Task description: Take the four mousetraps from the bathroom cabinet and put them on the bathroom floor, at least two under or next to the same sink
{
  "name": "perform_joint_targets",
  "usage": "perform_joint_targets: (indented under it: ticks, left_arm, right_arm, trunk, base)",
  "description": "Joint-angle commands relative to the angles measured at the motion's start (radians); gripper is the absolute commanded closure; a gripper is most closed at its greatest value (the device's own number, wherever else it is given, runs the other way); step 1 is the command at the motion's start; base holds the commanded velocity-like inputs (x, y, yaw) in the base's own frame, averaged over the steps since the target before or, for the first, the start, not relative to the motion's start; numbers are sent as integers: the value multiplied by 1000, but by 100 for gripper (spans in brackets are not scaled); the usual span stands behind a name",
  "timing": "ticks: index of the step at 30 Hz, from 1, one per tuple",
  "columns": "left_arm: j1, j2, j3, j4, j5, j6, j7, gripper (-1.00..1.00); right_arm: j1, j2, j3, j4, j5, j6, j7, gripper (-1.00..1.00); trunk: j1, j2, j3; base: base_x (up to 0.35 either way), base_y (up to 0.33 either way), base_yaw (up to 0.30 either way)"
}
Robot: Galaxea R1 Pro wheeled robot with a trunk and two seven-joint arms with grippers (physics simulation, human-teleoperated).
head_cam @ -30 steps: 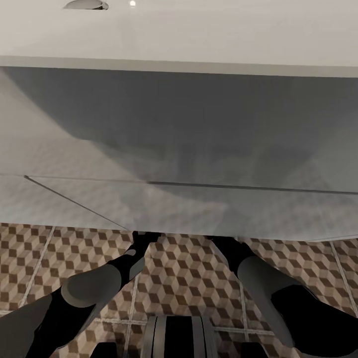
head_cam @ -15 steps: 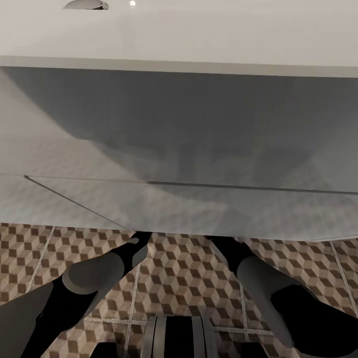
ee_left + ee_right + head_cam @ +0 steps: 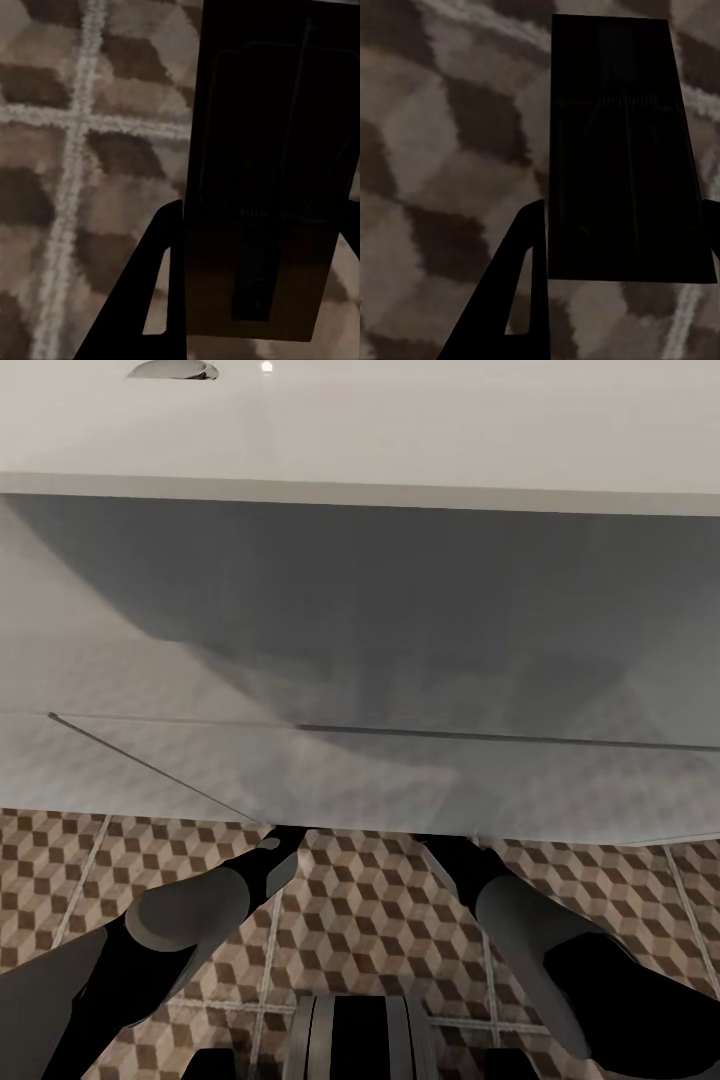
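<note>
Under the sink (image 3: 360, 610), both my arms reach forward and down, forearms vanishing beneath the white basin's front edge above the bathroom floor (image 3: 380, 920) with its cube-patterned tiles. On my left side, the left forearm (image 3: 200, 920) angles inward toward the basin; its wrist view shows a mousetrap (image 3: 262, 247), a flat dark-brown slab with a wire bail and spring, lying between my left jaws (image 3: 259, 292), one dark finger (image 3: 161, 300) against its long edge. I judge it pinched, held just above the tiles beside a grout cross, though whether it touches them I cannot tell. On my right side, the right forearm (image 3: 530, 930) mirrors the pose, and a second mousetrap (image 3: 622, 150) sits between my right jaws (image 3: 619, 292) in the same fashion, above the tiles. Each trap looks light, stiff and thin, likely wood and wire: best gripped across the narrow width at one end, clear of the spring bar, which could snap. A gentle pinch should suffice; slipping seems the main risk.
</note>
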Motion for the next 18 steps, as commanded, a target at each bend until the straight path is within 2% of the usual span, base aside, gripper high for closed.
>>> perform_joint_targets:
  ticks: [1, 18]
  left_arm:
    - [-1, 0, -7, -3, 4, -4, 9, 100]
    - [-1, 5, 8, -16, 4, -4, 9, 100]
  right_arm:
    - [0, 0, 8, -2, -1, 8, -2, 100]
    - [0, -1, 10, -40, 0, 3, -3, 100]
  trunk:
    - [0, 0, -1]
    - [0, 0, -3]
  base:
    - [0, 0, 0]
    - [0, 0, 5]
